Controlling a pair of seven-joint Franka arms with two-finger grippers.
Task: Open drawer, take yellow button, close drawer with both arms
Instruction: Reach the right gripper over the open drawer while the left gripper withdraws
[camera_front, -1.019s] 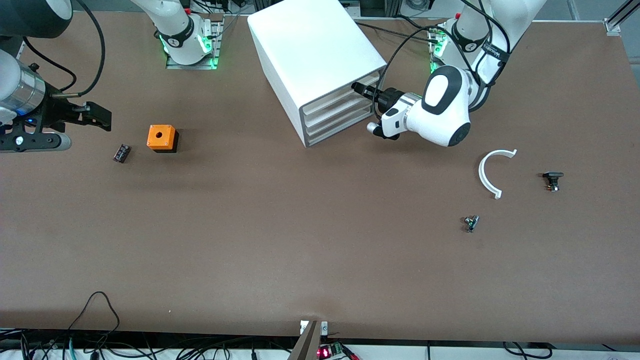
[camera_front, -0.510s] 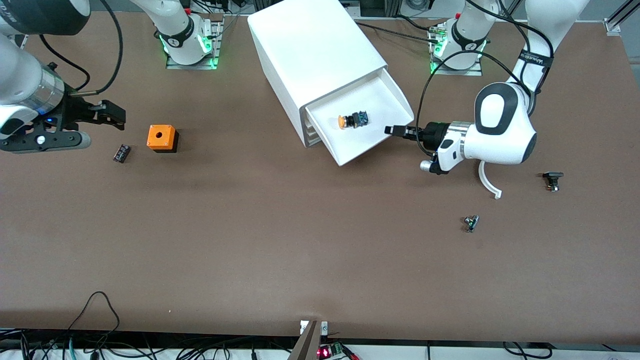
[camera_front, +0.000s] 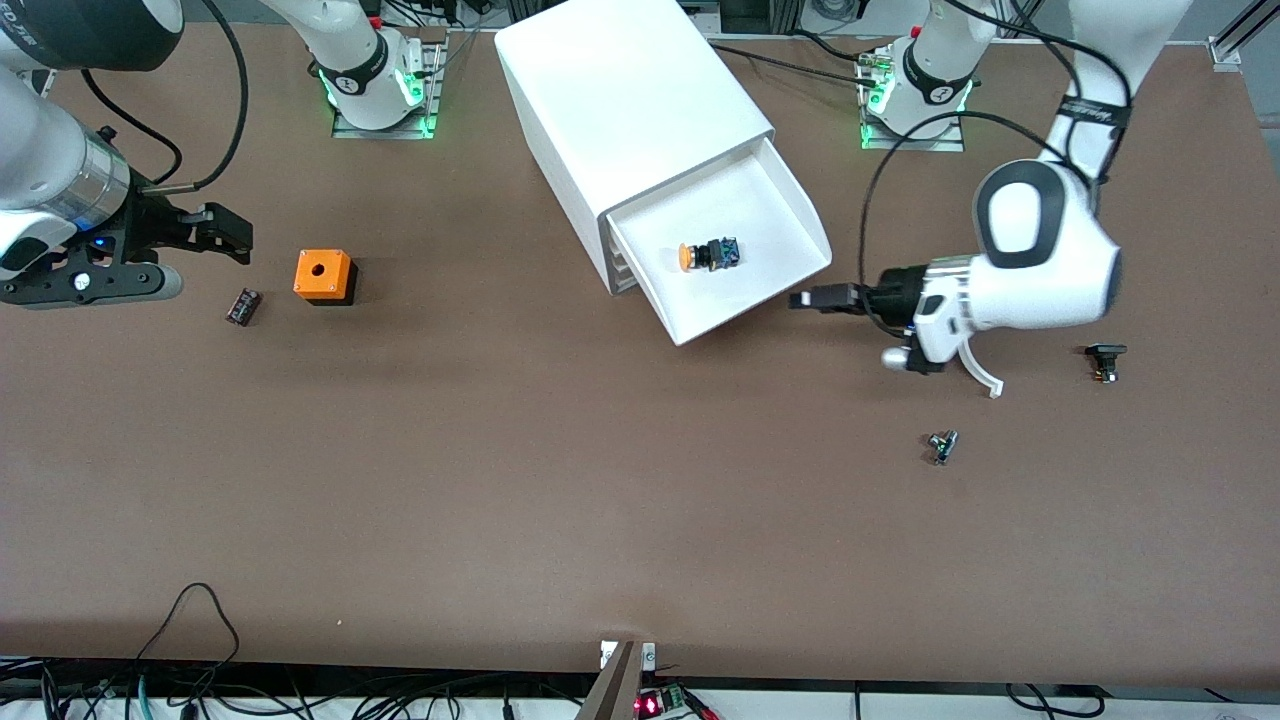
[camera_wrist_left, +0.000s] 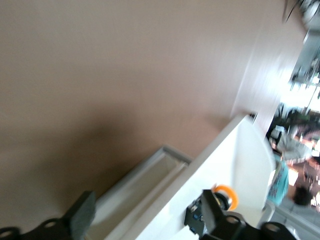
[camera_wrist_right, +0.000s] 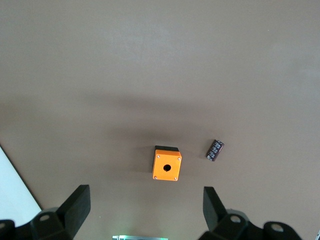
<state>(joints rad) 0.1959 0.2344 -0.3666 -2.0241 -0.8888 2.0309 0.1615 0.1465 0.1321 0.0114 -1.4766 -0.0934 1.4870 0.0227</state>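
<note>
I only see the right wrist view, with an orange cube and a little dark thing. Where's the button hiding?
Observer: The button lies in the top drawer, which is pulled out of the white cabinet.
Operator: Is the other hand holding the drawer?
Observer: No. The left hand is open and apart from the drawer, over the table just beside its front lip.
Operator: Is my hand close to the button?
Observer: No. The right hand hangs over the right arm's end of the table, and the orange cube lies between it and the cabinet.
</note>
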